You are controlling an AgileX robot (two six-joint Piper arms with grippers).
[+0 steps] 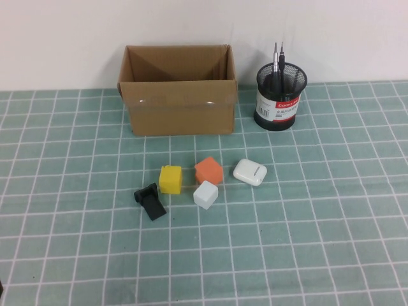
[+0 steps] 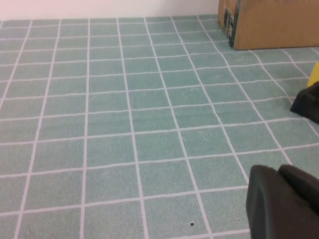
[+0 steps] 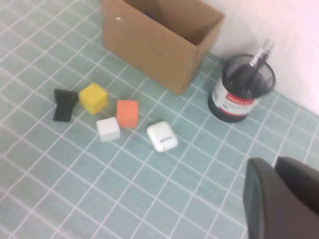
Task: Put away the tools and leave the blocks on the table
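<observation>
black clip-like piece (image 1: 150, 201): nearest item on the table (image 1: 319, 242), lying flat just left of the cubes; not a tool, stays put.

yellow block (image 1: 171, 179), orange block (image 1: 208, 170), white block (image 1: 206, 194): tight cluster at table centre, close together, yellow touching or nearly touching the clip piece. to remain where they are.

white earbud case (image 1: 250, 172): just right of the orange block, apart from it.

cardboard box (image 1: 178, 89): open-topped, behind the cluster; contents not visible from above.

mesh pen holder (image 1: 281, 97): black, right of the box. two thin metal-tipped tools (image 1: 278, 60) stand upright in it, tips above the rim. judged light, stiff and smooth; best pinched across the shaft below the tip, wary of slipping. no scissors or thick screwdriver visible anywhere on the tiles; task appears largely done.

left gripper (image 2: 284, 201): low over bare tiles left of the box, fingers closed together, holding nothing.

right gripper (image 3: 281, 199): raised above the table's right side, looking down on holder and blocks, fingers closed, empty.
</observation>
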